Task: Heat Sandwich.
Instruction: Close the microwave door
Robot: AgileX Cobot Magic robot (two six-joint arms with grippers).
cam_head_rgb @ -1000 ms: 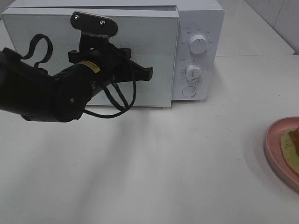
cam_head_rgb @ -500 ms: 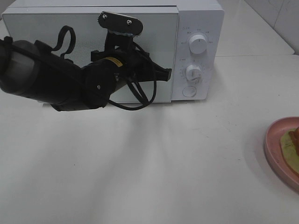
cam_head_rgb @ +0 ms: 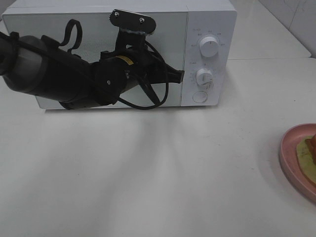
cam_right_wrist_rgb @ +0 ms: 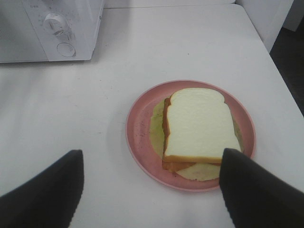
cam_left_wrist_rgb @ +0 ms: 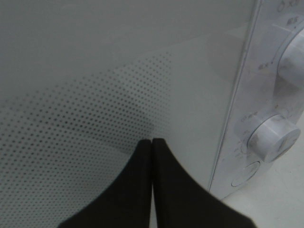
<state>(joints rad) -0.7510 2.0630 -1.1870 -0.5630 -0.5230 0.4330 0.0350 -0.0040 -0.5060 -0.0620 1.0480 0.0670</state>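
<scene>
The white microwave [cam_head_rgb: 210,15] stands at the back, its door [cam_head_rgb: 89,29] nearly flush with the body. My left gripper [cam_head_rgb: 179,77] is shut and empty, its tips pressed against the door's right edge by the control panel; it also shows in the left wrist view [cam_left_wrist_rgb: 151,142], fingers together against the dotted door glass [cam_left_wrist_rgb: 71,133]. The sandwich [cam_right_wrist_rgb: 199,124], white bread with orange-brown crust, lies on a round pink plate [cam_right_wrist_rgb: 137,128] in the right wrist view. My right gripper [cam_right_wrist_rgb: 151,180] is open above the near side of the plate. Only the plate's edge [cam_head_rgb: 291,158] shows at the high view's right.
Two white knobs [cam_head_rgb: 210,47] [cam_head_rgb: 204,76] and a round button [cam_head_rgb: 199,97] sit on the microwave's panel. The white table [cam_head_rgb: 163,173] spreads in front. Its right edge [cam_right_wrist_rgb: 285,85] lies past the plate.
My left arm has swung right and toward the microwave, pushing the door from ajar to almost shut. The plate and sandwich have not moved.
</scene>
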